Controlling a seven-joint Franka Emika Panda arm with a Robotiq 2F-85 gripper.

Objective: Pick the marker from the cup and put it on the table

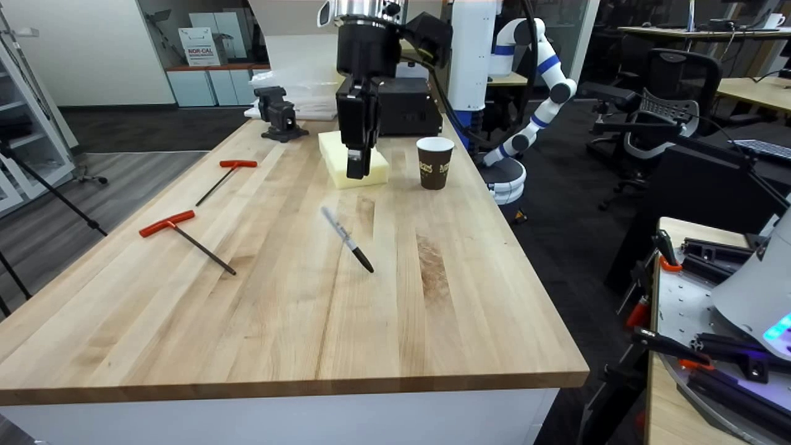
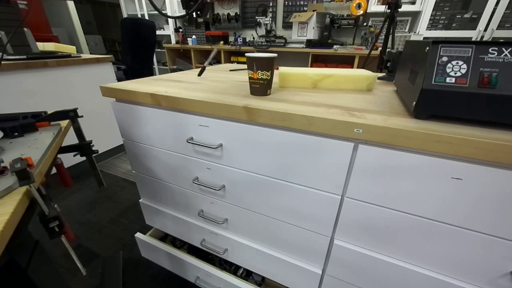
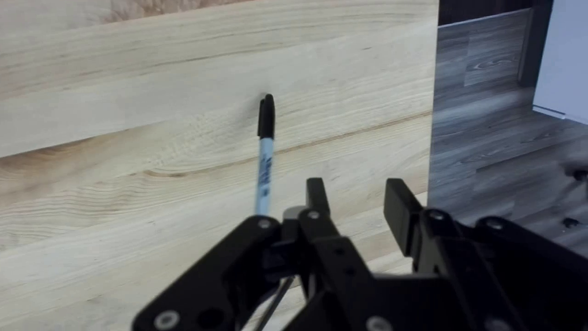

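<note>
Well outside the cup [image 1: 434, 168], the marker [image 1: 347, 239]

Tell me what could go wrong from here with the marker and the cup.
In an exterior view the marker slants, its pale end raised above the table, and the open tool is not holding it: it may drop flat, then roll, possibly over an edge. The cup stands upright near the table's edge, so a low sweep of the tool could knock it off.
</note>
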